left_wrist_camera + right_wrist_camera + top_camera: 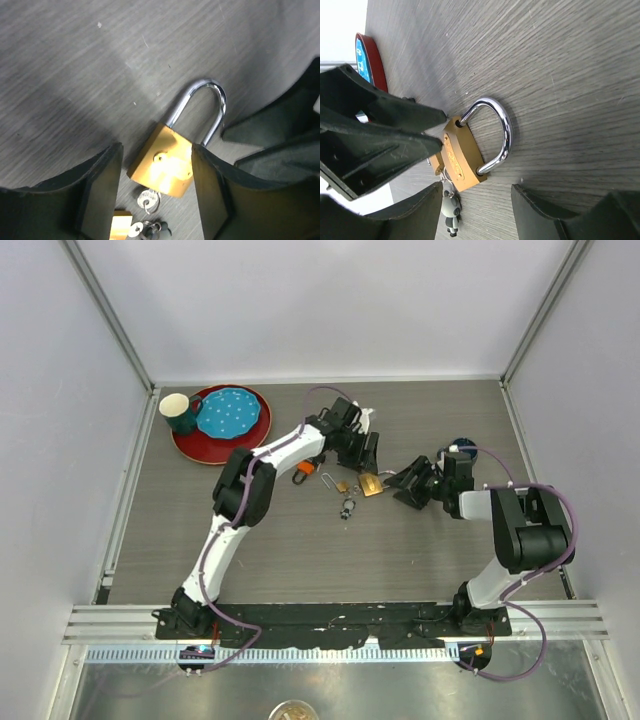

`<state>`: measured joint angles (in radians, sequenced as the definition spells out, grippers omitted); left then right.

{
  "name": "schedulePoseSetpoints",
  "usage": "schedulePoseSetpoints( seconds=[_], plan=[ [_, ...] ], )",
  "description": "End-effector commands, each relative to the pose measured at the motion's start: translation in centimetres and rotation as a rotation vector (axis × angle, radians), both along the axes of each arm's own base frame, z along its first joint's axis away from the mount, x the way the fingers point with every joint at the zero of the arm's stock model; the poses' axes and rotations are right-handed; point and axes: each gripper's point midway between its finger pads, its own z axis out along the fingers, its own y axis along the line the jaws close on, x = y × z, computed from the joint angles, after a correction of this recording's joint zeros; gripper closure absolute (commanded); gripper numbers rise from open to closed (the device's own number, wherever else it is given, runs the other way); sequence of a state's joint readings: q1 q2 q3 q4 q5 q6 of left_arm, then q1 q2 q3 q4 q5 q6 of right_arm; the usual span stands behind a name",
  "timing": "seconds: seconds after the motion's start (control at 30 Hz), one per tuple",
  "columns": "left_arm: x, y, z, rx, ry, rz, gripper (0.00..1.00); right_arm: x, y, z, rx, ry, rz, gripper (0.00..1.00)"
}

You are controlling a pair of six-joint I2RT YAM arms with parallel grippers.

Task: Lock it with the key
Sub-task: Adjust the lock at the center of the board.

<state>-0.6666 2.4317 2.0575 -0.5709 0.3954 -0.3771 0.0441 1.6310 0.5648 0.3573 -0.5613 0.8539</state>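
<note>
1. Far left on the bench (300,560), a green mug (178,412) stands at the edge of a red plate (186,448) that carries a blue dish (230,415). They are well apart from everything else.
2. My left pincer (155,150) is released. Its fingers (102,190) are spread either side of the brass padlock (162,167), which lies flat on the bench between them. One finger seems to touch the edge of the body and the other leaves a gap.
3. The padlock's silver shackle (200,107) points away from my left wrist. I cannot tell whether it is clicked home.
4. Just beside the padlock's keyhole end lies a bunch of keys (147,201) with a small panda charm (451,210). I cannot tell whether a key sits in the lock.
5. My right pincer (476,189) is also released and grasps nothing. Its fingers (545,212) sit wide apart, low over the bench, near the shackle but not touching it.
6. Beyond my right arm sits a dark blue round object (463,448), too small to identify.
</note>
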Motion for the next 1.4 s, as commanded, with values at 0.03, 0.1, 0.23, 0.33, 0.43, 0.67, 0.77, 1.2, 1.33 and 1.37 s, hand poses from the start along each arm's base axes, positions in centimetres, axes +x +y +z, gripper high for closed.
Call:
schedulePoseSetpoints(
  seconds=[0.03,0.1,0.23,0.33,0.43,0.67,0.77,1.2,1.33,1.37],
  plan=[
    [-3.8,-0.6,0.4,-0.151,0.095,-0.071,0.44,0.1,-1.2,-2.5,-0.060,0.036,-0.060,0.38],
    [-4.9,-0.6,0.1,-0.189,0.130,-0.069,0.47,0.3,-1.2,-2.4,-0.062,0.009,-0.058,0.39],
    [-6.5,-0.9,0.9,-0.270,0.170,-0.075,0.62,0.1,-1.0,-2.9,-0.058,0.014,-0.043,0.39],
    [-6.5,-0.4,0.3,-0.243,0.163,-0.026,0.47,0.0,-0.7,-3.3,-0.044,0.026,-0.024,0.40],
    [-5.3,0.1,0.5,-0.211,0.126,0.035,0.37,-0.3,-0.6,-3.5,-0.045,0.028,-0.013,0.41],
    [-3.9,-0.9,0.4,-0.269,0.207,0.097,0.42,-0.8,-0.2,-3.9,-0.034,0.041,0.022,0.45],
    [-4.4,-1.8,0.4,-0.349,0.232,0.094,0.50,-1.5,0.2,-4.0,-0.012,0.052,0.050,0.53],
    [-13.3,-2.8,0.5,-0.366,0.273,0.030,0.65,-7.6,0.9,-2.4,0.006,0.084,0.111,0.63],
    [-13.3,-1.1,0.2,-0.283,0.192,0.114,0.52,-9.6,-1.7,-2.7,-0.185,0.141,0.090,0.48],
    [-13.3,-0.4,0.4,-0.256,0.177,0.122,0.46,-9.5,-2.2,-2.4,-0.225,0.124,0.101,0.43]
  ],
)
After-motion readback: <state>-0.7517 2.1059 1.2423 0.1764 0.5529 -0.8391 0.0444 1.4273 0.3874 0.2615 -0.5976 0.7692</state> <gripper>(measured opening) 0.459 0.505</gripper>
